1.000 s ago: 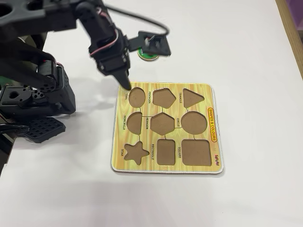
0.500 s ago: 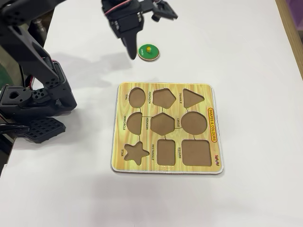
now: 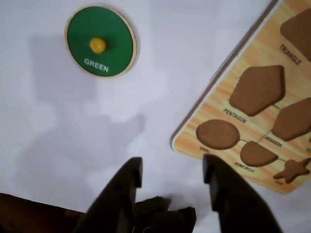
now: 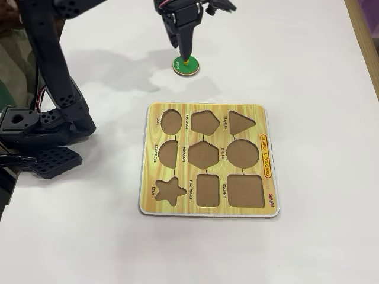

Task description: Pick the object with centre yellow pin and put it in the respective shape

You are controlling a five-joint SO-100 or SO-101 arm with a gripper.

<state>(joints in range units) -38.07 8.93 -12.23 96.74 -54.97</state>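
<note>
Gripper (image 3: 172, 170) with fingers apart, poised over the white desk near the green disc.

In the wrist view the two dark fingers (image 3: 127, 180) stand spread with bare desk (image 3: 160, 87) showing between them, and they hold nothing. The round green disc (image 3: 100, 41), labelled GREEN and carrying a yellow pin (image 3: 97, 45) at its centre, lies flat on the desk beyond the fingertips, apart from them. In the fixed view the gripper (image 4: 185, 50) hangs just above the disc (image 4: 185, 65), which sits toward the far edge of the desk, left of its middle. The wooden shape board (image 4: 207, 160) lies nearer the desk's centre, well apart from the disc, all of its cut-outs empty; its round recess (image 4: 243, 153) sits in the middle row, on the right in that view. The arm's black base (image 4: 41, 127) stands by the left edge.
</note>
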